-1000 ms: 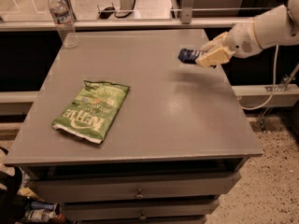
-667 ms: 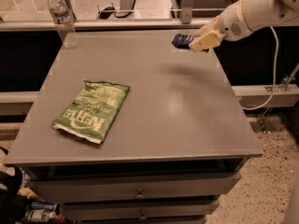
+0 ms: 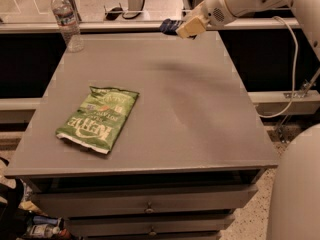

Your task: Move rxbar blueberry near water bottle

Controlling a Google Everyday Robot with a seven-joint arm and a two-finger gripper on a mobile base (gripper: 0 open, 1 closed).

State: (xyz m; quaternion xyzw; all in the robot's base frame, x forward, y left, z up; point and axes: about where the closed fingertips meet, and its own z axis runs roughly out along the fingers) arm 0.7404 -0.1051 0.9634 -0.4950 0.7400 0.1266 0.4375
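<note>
My gripper (image 3: pixel 182 29) is above the far edge of the grey table (image 3: pixel 200 134), right of its middle. It is shut on the rxbar blueberry (image 3: pixel 169 26), a small dark-blue wrapper that sticks out to the left of the fingers, held in the air. The water bottle (image 3: pixel 66 20), clear with a white cap and a pale label band, stands upright at the table's far left corner, well to the left of the gripper.
A large green chip bag (image 3: pixel 97 117) lies flat on the left half of the table. Drawers (image 3: pixel 145 204) sit under the table's front edge. A railing and cables run behind the far edge. A white robot body (image 3: pixel 295 189) fills the lower right.
The gripper with the blue bar has risen and moved left and toward the far edge, closer to the bottle. The chip bag and bottle have not moved.
</note>
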